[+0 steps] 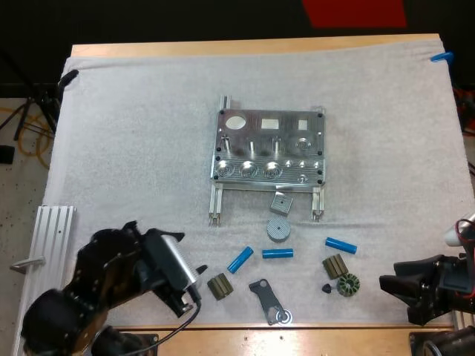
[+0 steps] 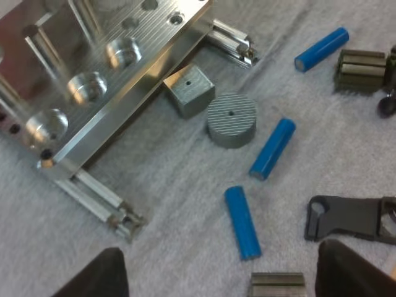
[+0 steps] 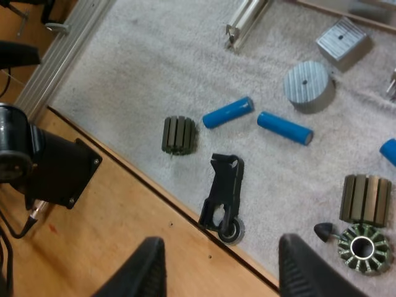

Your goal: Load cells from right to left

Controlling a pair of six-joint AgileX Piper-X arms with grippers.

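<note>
Where the left gripper [image 1: 198,284] hangs over the near part of the white mat [image 1: 133,148], its fingers [image 2: 105,277] stand apart, released and clear of any thing; just ahead of it lie a dark ribbed part [image 1: 220,286] and the left blue cylinder [image 1: 240,259], the latter tilted; the middle blue cylinder [image 1: 277,253] lies just beside it, the two apart, and a black bracket [image 1: 266,298] rests nearer the mat's edge; beyond these stand a grey round disc [image 1: 278,228] and a grey square block [image 1: 280,202], the block just before the metal fixture [image 1: 269,147], which sits mid-mat; the right gripper [image 1: 395,298] hangs at the table's near right, its fingers [image 3: 147,272] likewise spread and holding nothing; near it lie a toothed ring [image 1: 347,284], a small black cone [image 1: 326,287] and a second ribbed part [image 1: 335,265]; the right blue cylinder [image 1: 341,245] lies just beyond that part; all three cylinders rest on the mat, apart from the fixture; an aluminium rail [image 1: 48,237] lies at the mat's left edge.
</note>
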